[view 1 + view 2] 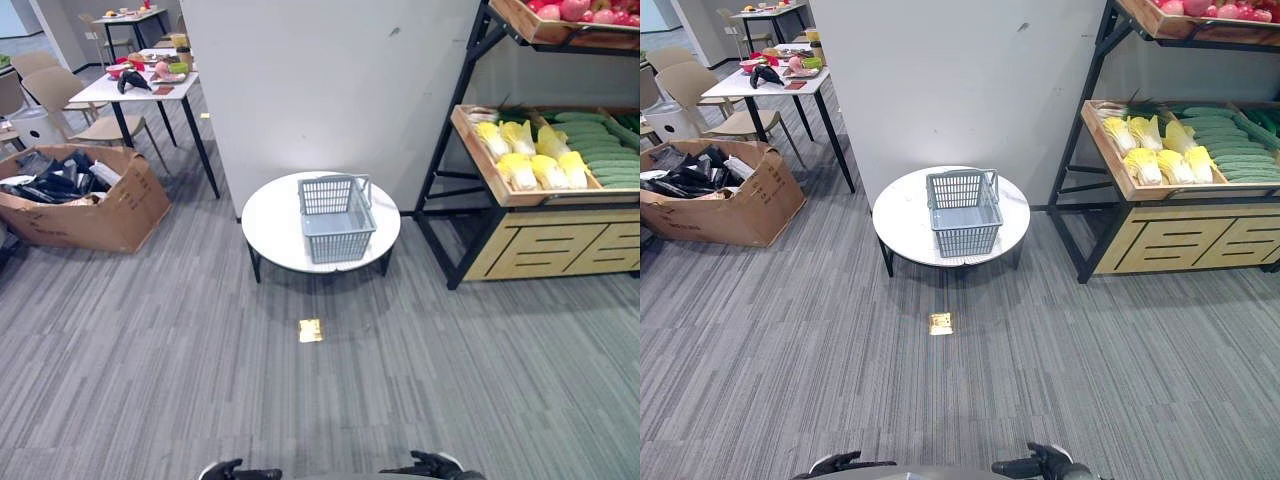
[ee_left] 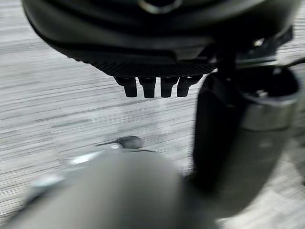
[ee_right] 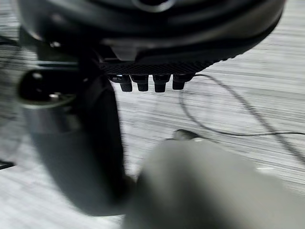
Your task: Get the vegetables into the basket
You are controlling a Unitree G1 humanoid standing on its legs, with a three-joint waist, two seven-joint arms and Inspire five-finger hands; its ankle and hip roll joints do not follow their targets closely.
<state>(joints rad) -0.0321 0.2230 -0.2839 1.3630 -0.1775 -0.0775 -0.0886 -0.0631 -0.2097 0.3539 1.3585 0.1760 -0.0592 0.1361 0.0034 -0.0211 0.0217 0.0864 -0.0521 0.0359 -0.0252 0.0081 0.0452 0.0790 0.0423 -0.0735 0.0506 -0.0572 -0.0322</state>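
A grey basket (image 1: 337, 217) sits empty on a round white table (image 1: 270, 230) over striped grey carpet (image 1: 150, 340) (a cardboard box (image 1: 85, 200) lies left). Vegetables (image 1: 545, 155) stay on the shelf (image 1: 500, 190). Left hand (image 2: 152, 86) and right hand (image 3: 147, 82) hang relaxed, holding nothing.

A round white worktop (image 1: 270, 225) stands on the grey carpeted floor (image 1: 200, 350) and carries a grey plastic basket (image 1: 335, 220), upright with its handle folded back. To its right, a wooden shelf (image 1: 500, 185) on a black frame holds yellow-white cabbages (image 1: 525, 150) beside a stack of green cucumbers (image 1: 600, 155). On the floor lie a small yellow marker (image 1: 311, 330) before the worktop and an open cardboard box (image 1: 90, 205) off to the left.
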